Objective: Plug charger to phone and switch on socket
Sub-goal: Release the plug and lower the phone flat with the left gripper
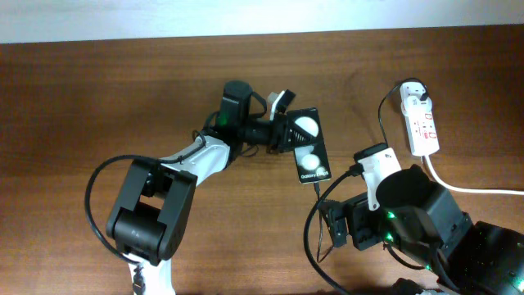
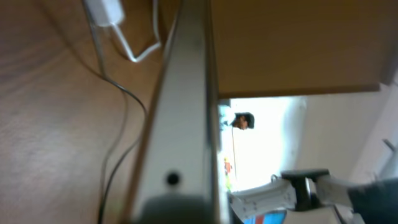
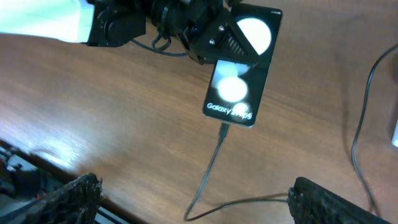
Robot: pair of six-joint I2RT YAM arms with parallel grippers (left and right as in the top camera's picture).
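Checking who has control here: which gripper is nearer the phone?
Left. The left gripper is clamped on the upper end of the phone. The right gripper sits open off the phone's lower end, not touching it.

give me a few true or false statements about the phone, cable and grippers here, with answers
1. The cable is plugged into the bottom edge of the phone. True.
2. The left gripper holds the phone. True.
3. The right gripper is clamped on the cable. False: it is open and grips nothing.
4. The power strip lies on the left arm's side. False: it lies on the right arm's side.
5. The phone is face down. False: its glossy face is up.
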